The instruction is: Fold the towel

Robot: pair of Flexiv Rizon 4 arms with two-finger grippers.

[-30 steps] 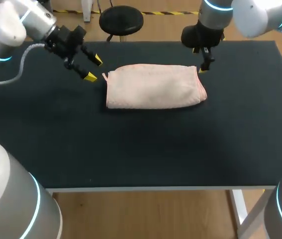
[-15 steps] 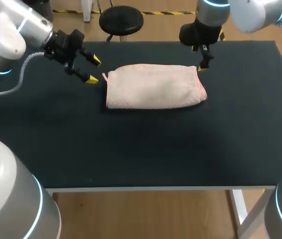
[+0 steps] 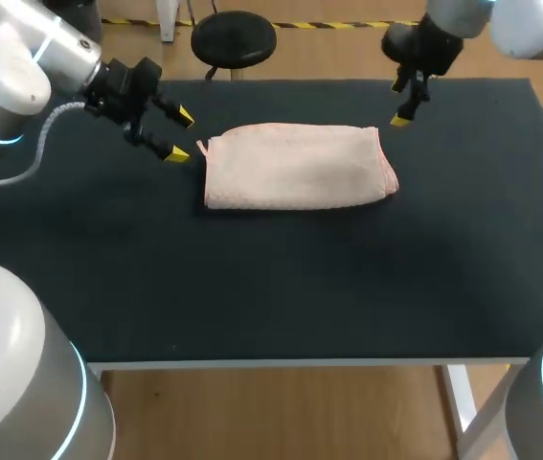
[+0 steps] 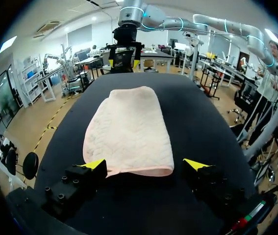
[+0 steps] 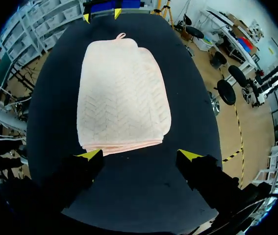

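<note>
Presently, the black matte bench point(image 3: 252, 287) carries a folded pale-pink quilted towel point(image 3: 295, 165) near its far edge, midway along. Judged soft, light and limp; pinch it at the short-end corners. The left gripper point(image 3: 182, 135) hovers off one end, the right gripper point(image 5: 139, 155) off the other. Both have their fingers spread wide, holding nothing.

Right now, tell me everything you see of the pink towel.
The towel is pale pink with a zigzag weave, folded into a layered rectangle, a small loop at one corner. It lies flat on the black table, toward its far side. The left claw and right claw hang open off its short ends, not touching.
</note>
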